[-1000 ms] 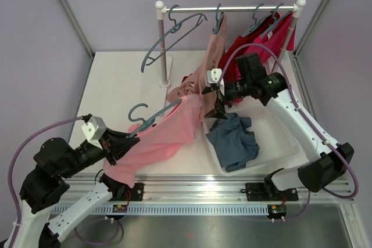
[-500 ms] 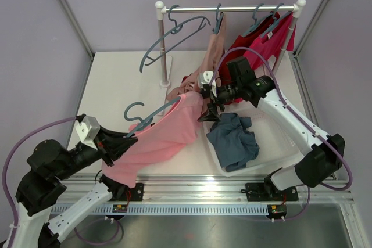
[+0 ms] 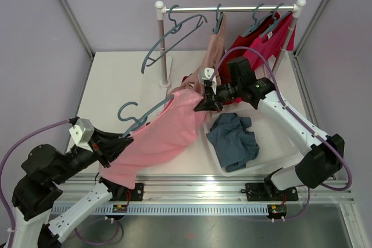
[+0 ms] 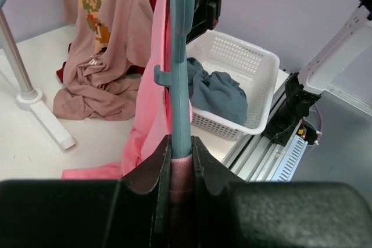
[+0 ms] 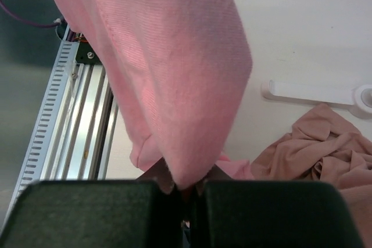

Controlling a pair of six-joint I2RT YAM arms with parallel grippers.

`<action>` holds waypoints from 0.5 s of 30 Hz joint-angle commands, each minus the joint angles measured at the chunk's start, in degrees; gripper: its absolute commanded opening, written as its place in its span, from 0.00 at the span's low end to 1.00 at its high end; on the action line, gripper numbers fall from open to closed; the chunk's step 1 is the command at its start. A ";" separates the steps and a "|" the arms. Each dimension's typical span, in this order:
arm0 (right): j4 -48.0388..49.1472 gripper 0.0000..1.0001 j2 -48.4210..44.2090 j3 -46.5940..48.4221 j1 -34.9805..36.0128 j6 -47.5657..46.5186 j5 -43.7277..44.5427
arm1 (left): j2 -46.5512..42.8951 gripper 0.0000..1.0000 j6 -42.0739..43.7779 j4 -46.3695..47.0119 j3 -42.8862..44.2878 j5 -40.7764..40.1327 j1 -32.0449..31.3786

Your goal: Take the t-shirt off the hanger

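Observation:
A pink t-shirt (image 3: 157, 137) hangs on a grey-blue hanger (image 3: 139, 117) held low over the table's near left. My left gripper (image 3: 113, 145) is shut on the hanger's arm (image 4: 180, 74) and the shirt cloth (image 4: 145, 108) under it. My right gripper (image 3: 203, 104) is shut on the shirt's far sleeve edge, and pink cloth (image 5: 174, 68) fills the right wrist view above its jaws (image 5: 185, 190).
A clothes rail (image 3: 229, 9) at the back holds an empty hanger (image 3: 168, 39), a tan shirt (image 3: 212, 47) that trails onto the table, and red and pink garments (image 3: 264, 36). A white basket (image 3: 282, 137) with a blue-grey garment (image 3: 232, 137) sits right of the shirt.
My right gripper moved left to the shirt's far edge and shut on it. My left arm drew the hanger and shirt a little to the left.

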 commanded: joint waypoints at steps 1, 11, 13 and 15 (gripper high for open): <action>5.45 0.00 -3.52 -1.30 -2.23 4.30 -0.93 | -0.32 0.00 1.97 0.50 3.31 -3.82 0.00; 16.81 0.00 -7.48 -5.17 -16.13 18.63 1.42 | -1.10 0.00 4.26 -5.75 7.62 -8.48 0.00; 18.12 0.00 -7.48 -5.70 -17.70 21.09 2.75 | -1.45 0.00 4.26 -6.19 8.06 -8.39 0.00; 18.74 0.00 -6.87 -5.97 -18.68 23.28 4.68 | -1.89 0.00 4.18 -6.36 8.23 -8.39 0.00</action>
